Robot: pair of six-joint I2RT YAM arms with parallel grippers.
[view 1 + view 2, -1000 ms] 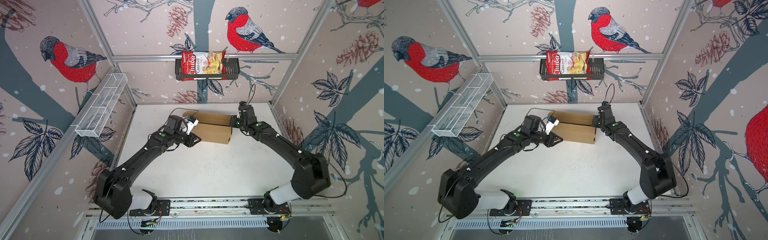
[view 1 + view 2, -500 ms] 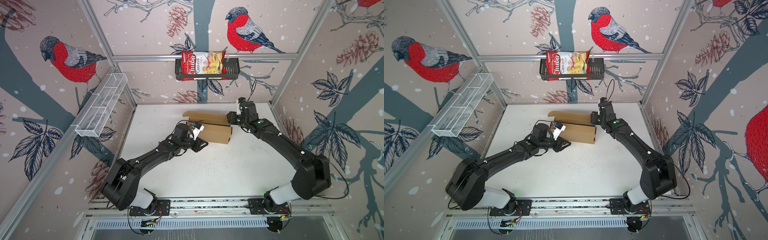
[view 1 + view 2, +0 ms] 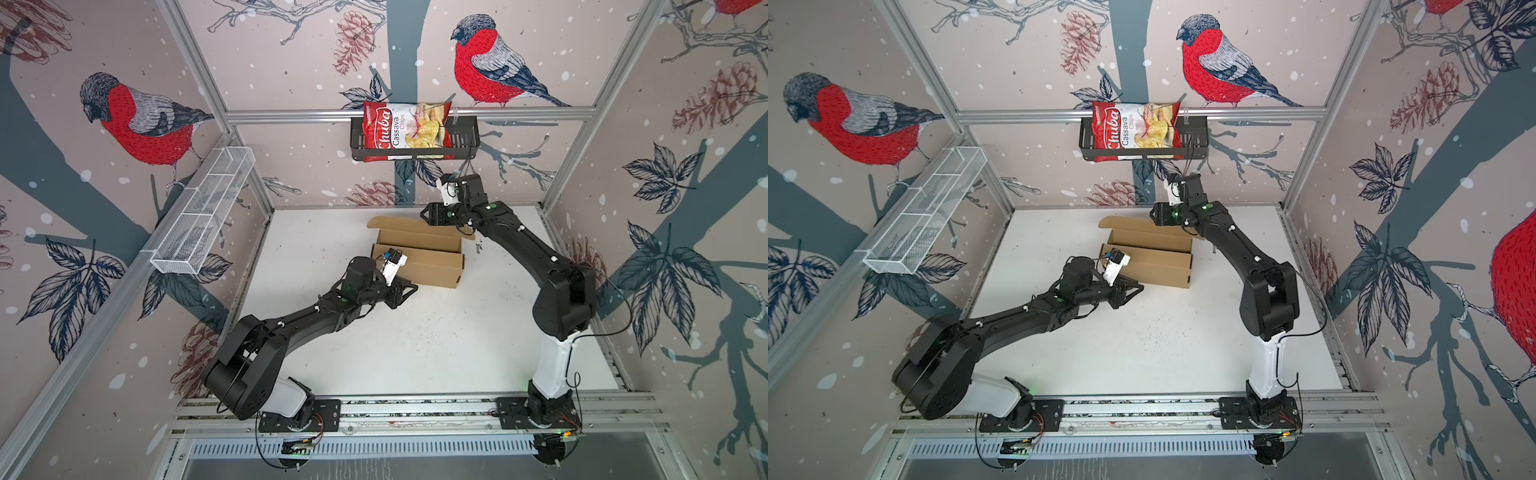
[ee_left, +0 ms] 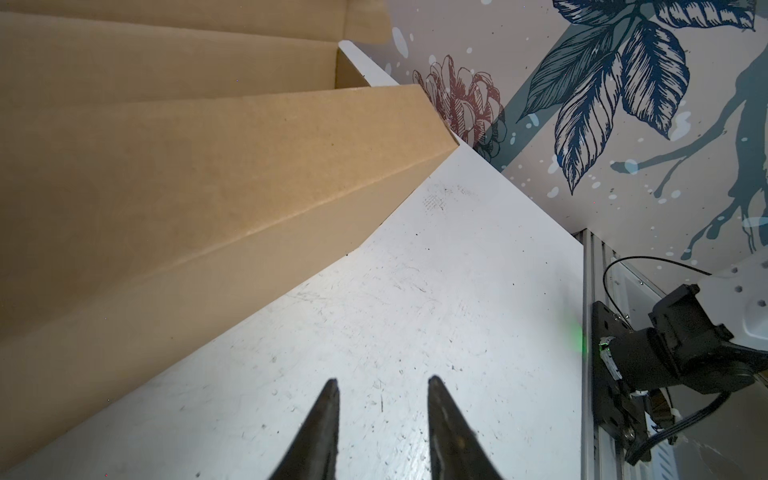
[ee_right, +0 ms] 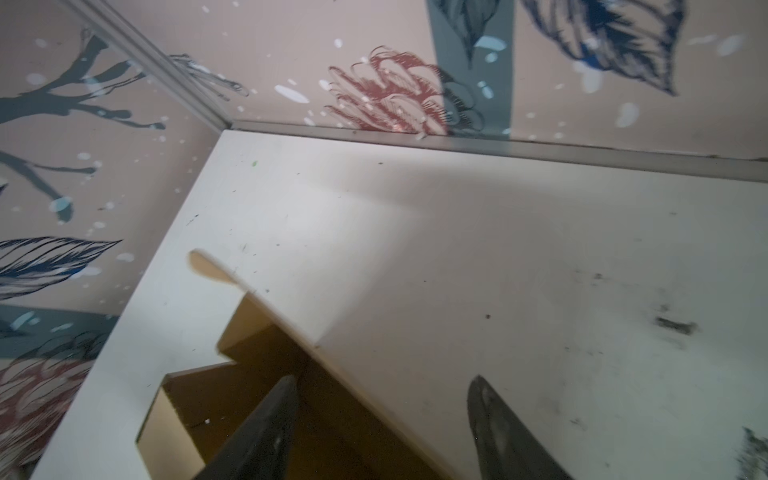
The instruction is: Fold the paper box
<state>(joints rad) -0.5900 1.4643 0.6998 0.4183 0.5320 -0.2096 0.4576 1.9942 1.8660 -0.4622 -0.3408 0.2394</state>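
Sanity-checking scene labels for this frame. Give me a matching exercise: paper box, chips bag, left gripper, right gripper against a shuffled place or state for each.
Things:
1. paper box
2. chips bag
3. left gripper
4. right gripper

Place or state:
A. in the black basket on the back wall
B. open over bare table, beside the box's near side
C. on the table, lid flap open
D. open, at the lid flap

Pairs: 1-C, 2-A, 3-B, 4-D
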